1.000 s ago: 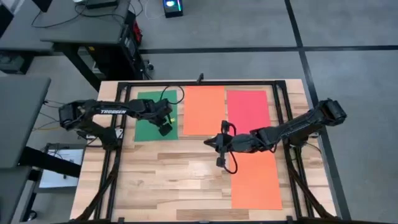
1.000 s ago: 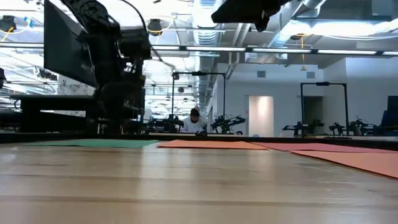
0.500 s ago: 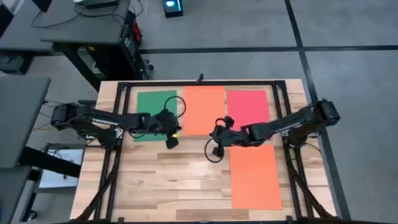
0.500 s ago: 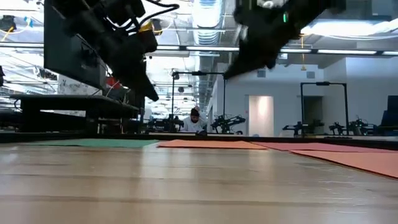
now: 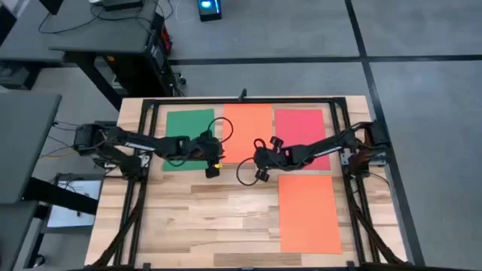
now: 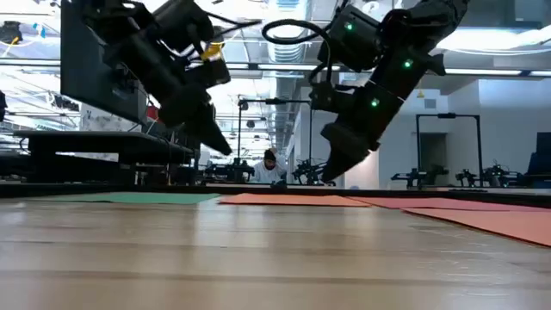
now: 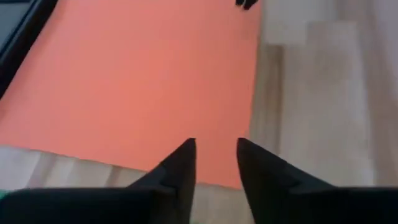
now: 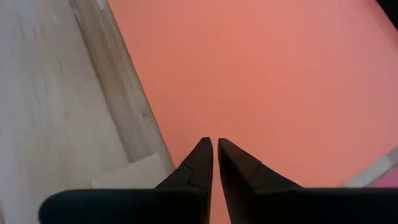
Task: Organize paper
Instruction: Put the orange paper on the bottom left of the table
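paper lies flat on the wooden table (image 5: 188,218): from above we see a green sheet (image 5: 188,128), an orange sheet (image 5: 248,124) and a pink-red sheet (image 5: 301,124) side by side at the far edge, and a second orange sheet (image 5: 309,214) nearer on the right. left gripper (image 5: 212,170) and right gripper (image 5: 261,175) hang near the middle sheet's near edge. at table height we see both grippers clear above the sheets. in the left wrist view the fingers (image 7: 180,168) are slightly spread; in the right wrist view the fingers (image 8: 199,165) are almost pressed together, pinching nothing.
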Controlling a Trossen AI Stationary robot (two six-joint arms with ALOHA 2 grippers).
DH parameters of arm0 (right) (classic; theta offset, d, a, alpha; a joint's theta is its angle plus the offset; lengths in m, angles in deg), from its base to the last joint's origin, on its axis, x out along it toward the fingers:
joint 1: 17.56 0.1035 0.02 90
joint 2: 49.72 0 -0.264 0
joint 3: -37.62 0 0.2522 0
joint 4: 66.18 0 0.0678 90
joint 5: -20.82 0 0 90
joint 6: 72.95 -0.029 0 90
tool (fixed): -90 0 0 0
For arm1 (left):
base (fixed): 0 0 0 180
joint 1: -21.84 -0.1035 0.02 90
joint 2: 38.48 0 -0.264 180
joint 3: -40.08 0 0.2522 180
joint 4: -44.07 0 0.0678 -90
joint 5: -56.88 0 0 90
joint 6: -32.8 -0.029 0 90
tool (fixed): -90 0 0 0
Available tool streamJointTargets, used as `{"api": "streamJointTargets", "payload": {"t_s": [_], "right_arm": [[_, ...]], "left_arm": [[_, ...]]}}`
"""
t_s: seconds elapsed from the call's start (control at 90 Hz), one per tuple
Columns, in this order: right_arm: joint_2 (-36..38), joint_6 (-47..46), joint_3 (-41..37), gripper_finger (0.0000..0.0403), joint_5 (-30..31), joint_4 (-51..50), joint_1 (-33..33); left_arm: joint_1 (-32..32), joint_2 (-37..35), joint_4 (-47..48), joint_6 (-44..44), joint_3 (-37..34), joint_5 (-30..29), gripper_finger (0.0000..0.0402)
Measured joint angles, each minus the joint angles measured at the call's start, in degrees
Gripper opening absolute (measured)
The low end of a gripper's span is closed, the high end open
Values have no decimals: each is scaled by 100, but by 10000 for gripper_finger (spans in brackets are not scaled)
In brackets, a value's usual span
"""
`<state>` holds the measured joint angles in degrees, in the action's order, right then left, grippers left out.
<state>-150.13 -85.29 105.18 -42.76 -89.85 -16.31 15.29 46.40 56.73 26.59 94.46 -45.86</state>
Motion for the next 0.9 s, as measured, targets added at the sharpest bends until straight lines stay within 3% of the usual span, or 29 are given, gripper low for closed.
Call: {"api": "streamJointTargets", "payload": {"t_s": [0.144, 0.289, 0.589, 0.9], "right_arm": [[31, 378, 28, 64, -86, 7, -112], [31, 557, 33, 86, -90, 242, -326], [31, 941, 35, 89, -90, 558, -749], [31, 1107, 35, 89, -96, 627, -887]], "left_arm": [[-134, 459, 5, -378, 198, -3, 155], [-103, 780, 10, -662, 470, -6, 161], [9, 750, 155, -1266, 562, 113, 161], [-32, 898, 383, -1280, 553, 491, 160]]}}
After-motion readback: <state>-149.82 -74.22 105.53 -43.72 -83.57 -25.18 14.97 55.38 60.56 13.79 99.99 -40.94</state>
